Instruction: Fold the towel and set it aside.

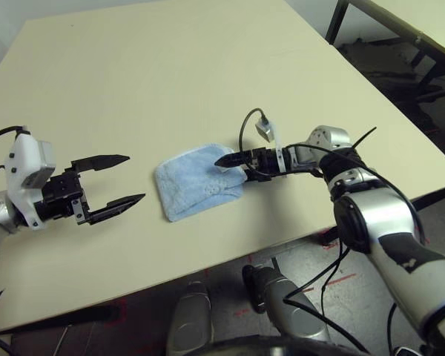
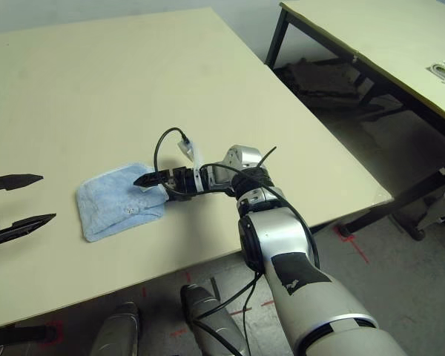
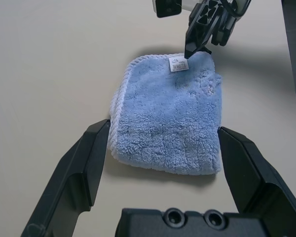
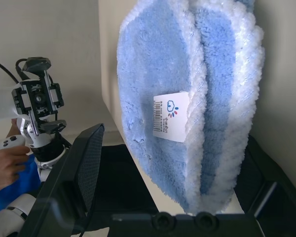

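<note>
One towel (image 1: 196, 182), one table (image 1: 170, 67), two grippers, plus a second table (image 2: 386, 37) off to the robot's right w/ dark frame legs. Towel is light blue terry w/ white edging, folded into a small thick pad of several layers, lying flat near the front edge of the table, roughly mid-way between the two arms. One white tag (image 3: 178, 63) w/ small print shows on top, at the edge nearest the right gripper. Pad is close to square, slightly longer left-to-right, turned a bit askew to the table edge; the layered white edges run along one side, and from the right wrist cam the stacked folds are seen edge-on. Right gripper (image 1: 230, 159) reaches in from the right, tips at the towel's right edge by the tag; jaws are wide open there, not pinching the cloth. Left gripper (image 1: 122, 179) is left of the towel, near but not touching, jaws wide apart, holding nothing, pointed at it. Tabletop is plain pale beige. Floor beyond is grey w/ red tape marks (image 2: 360, 248). In the right wrist cam a person's hand (image 4: 7, 165) w/ a blue sleeve holds a white controller.
</note>
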Robot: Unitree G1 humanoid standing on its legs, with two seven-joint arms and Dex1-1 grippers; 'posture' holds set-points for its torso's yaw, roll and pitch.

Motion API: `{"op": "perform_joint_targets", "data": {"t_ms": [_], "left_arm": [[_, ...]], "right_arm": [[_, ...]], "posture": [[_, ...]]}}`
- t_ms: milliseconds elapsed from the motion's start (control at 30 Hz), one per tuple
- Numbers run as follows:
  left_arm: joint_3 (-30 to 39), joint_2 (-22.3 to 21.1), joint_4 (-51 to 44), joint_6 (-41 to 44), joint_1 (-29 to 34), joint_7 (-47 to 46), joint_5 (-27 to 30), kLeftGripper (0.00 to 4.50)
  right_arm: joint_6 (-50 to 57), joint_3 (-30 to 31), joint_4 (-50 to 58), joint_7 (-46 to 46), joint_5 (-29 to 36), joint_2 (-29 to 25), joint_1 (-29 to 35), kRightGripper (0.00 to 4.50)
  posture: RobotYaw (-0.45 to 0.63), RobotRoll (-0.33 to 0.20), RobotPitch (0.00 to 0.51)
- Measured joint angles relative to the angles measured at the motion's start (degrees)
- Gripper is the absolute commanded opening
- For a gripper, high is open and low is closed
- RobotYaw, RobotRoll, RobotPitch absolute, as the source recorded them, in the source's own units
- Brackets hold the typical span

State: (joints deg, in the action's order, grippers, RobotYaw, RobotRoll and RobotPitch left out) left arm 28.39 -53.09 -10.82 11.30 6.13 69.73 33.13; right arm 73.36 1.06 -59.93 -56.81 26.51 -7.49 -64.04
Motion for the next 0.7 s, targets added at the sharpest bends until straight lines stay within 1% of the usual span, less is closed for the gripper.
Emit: {"op": "perform_joint_targets", "data": {"t_ms": [67,100,267,433,467,600,700], "left_arm": [[0.0,0.2,0.0,-0.1,0.0,-0.1,0.0,4.5],[0.0,0.3,-0.1,-0.1,0.1,-0.1,0.0,4.5],[0.0,0.5,-0.1,-0.2,0.1,-0.1,0.0,4.5],[-0.3,0.7,-0.1,-0.3,0.1,-0.2,0.0,4.5],[-0.3,0.8,-0.1,-0.4,0.1,-0.2,0.0,4.5],[-0.4,1.2,-0.1,-1.0,0.1,-0.2,-0.1,4.5],[-0.5,1.3,-0.1,-1.2,0.1,-0.2,-0.2,4.5]], "right_arm": [[-0.3,-0.7,-0.5,0.4,-0.2,0.1,0.1,4.01],[-0.5,-0.9,-0.9,0.9,-0.2,0.2,0.2,3.75],[-1.2,-3.1,-2.4,4.3,-1.1,0.5,0.7,1.81],[-0.3,-6.8,-2.7,6.0,-0.8,0.9,-0.1,0.18],[-0.3,-7.5,-2.7,6.4,-0.6,0.9,-0.2,0.01],[-0.7,-12.5,-4.1,10.7,0.4,0.9,-0.3,0.01],[-1.2,-18.2,-7.0,15.9,2.3,0.2,-1.0,0.01]], "posture": [[-0.06,0.0,0.182],[-0.06,0.0,0.183],[-0.06,0.0,0.181],[-0.06,0.0,0.177],[-0.06,0.0,0.177],[-0.06,0.0,0.173],[-0.07,0.0,0.17]]}}
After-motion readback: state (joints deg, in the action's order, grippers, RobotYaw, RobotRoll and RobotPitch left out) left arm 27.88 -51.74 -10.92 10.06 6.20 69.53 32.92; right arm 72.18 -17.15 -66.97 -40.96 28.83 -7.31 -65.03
